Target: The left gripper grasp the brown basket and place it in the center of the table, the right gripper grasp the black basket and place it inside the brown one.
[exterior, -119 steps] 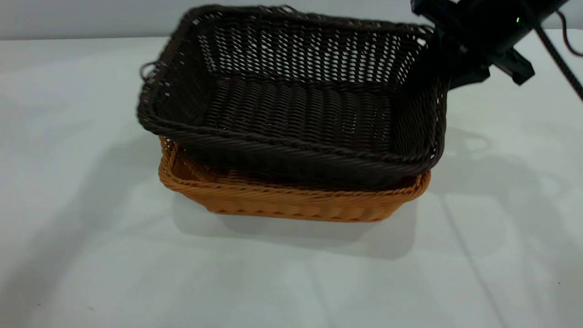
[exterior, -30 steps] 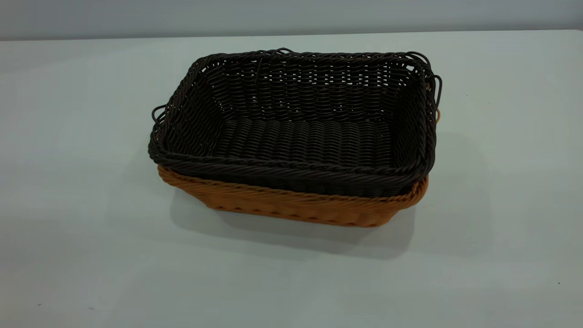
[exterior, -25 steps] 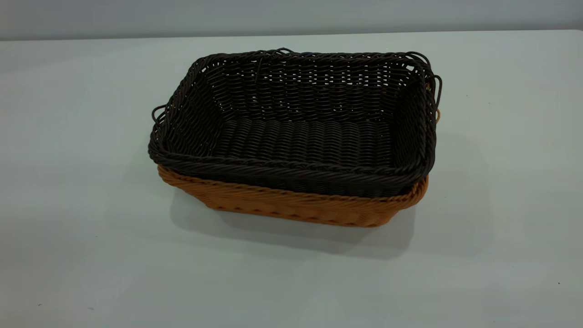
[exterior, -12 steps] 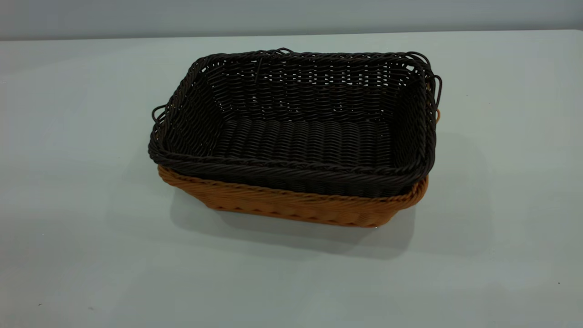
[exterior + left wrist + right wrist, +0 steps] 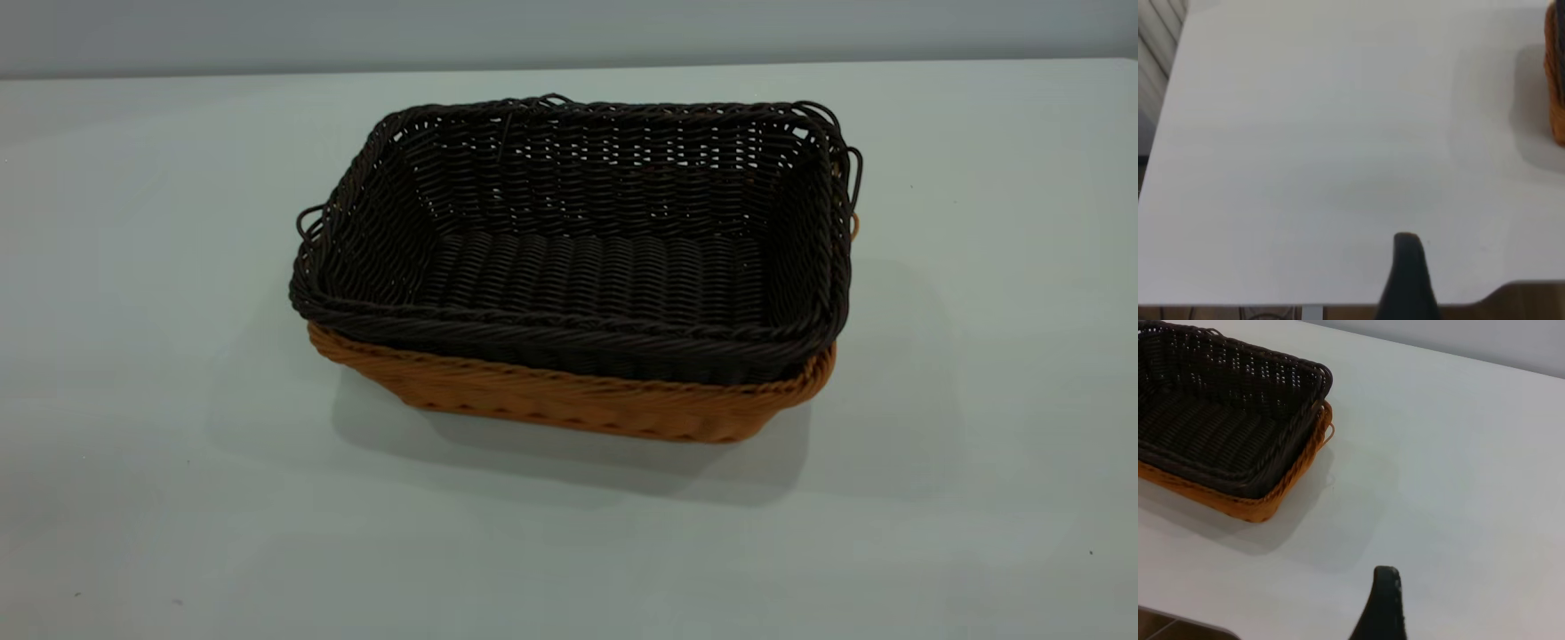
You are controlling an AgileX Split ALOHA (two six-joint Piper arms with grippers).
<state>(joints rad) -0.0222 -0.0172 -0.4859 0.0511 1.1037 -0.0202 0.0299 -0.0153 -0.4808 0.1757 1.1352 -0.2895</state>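
Note:
The black basket (image 5: 587,267) sits nested inside the brown basket (image 5: 569,404) at the middle of the table (image 5: 151,498). Its rim stands a little above the brown rim. Both baskets show in the right wrist view, black (image 5: 1211,420) inside brown (image 5: 1251,507). Neither gripper is in the exterior view. My left gripper (image 5: 1466,270) is open and empty over bare table near an edge, and only a sliver of the brown basket (image 5: 1557,93) is in its view. My right gripper (image 5: 1439,592) is open and empty, off to the side of the baskets.
The table's edge and a rounded corner (image 5: 1511,290) lie close under my left gripper. A table edge (image 5: 1178,620) also shows in the right wrist view. A grey wall (image 5: 569,31) runs behind the table.
Earlier my right gripper held the black basket tilted over the brown one. It now rests inside, let go, and the arm has left the exterior view. Neither basket moved in the last second.

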